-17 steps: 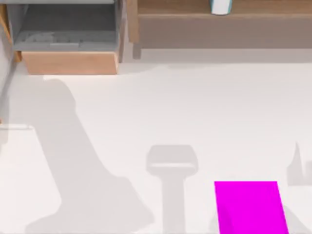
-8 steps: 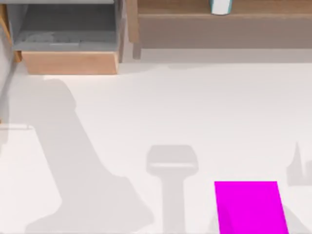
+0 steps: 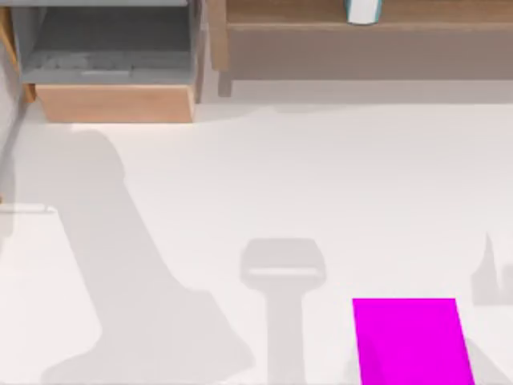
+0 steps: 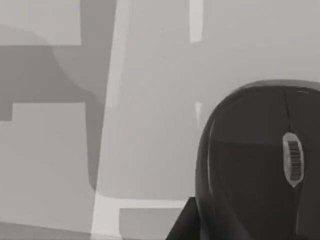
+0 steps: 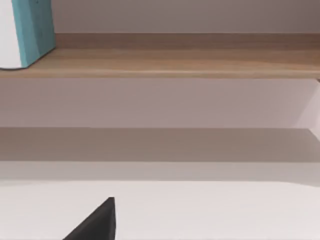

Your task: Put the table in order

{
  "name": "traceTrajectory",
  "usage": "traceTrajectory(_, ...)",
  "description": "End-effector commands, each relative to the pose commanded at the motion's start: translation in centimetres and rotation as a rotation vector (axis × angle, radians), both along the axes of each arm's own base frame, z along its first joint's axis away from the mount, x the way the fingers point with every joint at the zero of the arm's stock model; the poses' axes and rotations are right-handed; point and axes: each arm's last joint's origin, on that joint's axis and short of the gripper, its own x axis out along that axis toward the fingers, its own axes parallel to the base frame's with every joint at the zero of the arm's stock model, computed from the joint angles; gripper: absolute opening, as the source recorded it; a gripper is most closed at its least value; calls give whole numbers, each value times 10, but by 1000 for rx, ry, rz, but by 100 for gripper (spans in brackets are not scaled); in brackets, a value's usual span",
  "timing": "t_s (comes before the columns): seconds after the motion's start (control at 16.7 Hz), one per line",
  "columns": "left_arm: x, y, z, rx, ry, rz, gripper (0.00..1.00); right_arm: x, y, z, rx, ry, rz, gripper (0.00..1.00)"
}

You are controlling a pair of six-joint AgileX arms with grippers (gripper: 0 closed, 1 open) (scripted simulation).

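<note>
A dark wedge of the left claw [image 4: 182, 226] juts in at the edge of the left wrist view, touching or just beside a black computer mouse [image 4: 250, 170]; whether this claw is apart, together or clamped on the mouse, I cannot tell. The mouse looms close to that camera, its grey scroll wheel [image 4: 293, 160] on the centre line of its glossy shell, with pale surface and grey shadows behind it.

A dark tip of the right claw [image 5: 97, 222] shows in the right wrist view above white surface; its state I cannot tell either. It faces a light-brown wooden shelf [image 5: 175, 62], on which a white and teal container [image 5: 30, 30] stands upright.

From above, the bench [image 3: 321, 176] spreads wide and white, crossed by grey shadows. A magenta mat [image 3: 409, 341] lies flat at its near right. At the far left sits a wooden drawer unit [image 3: 112, 103] with its drawer pulled out
</note>
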Motion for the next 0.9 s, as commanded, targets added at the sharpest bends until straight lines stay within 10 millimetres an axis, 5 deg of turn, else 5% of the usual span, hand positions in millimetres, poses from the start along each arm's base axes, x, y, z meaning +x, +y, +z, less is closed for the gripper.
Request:
traceTrajectory(0.42,-1,2,6,6,-9,7,0,0,0,0,0,0,0,100)
traceTrajectory(0.66,-11,-1,46,34,-43,67,0,0,0,0,0,0,0,100)
traceTrajectory(0.9,-24,-25,103,48,-114,135,0,0,0,0,0,0,0,100)
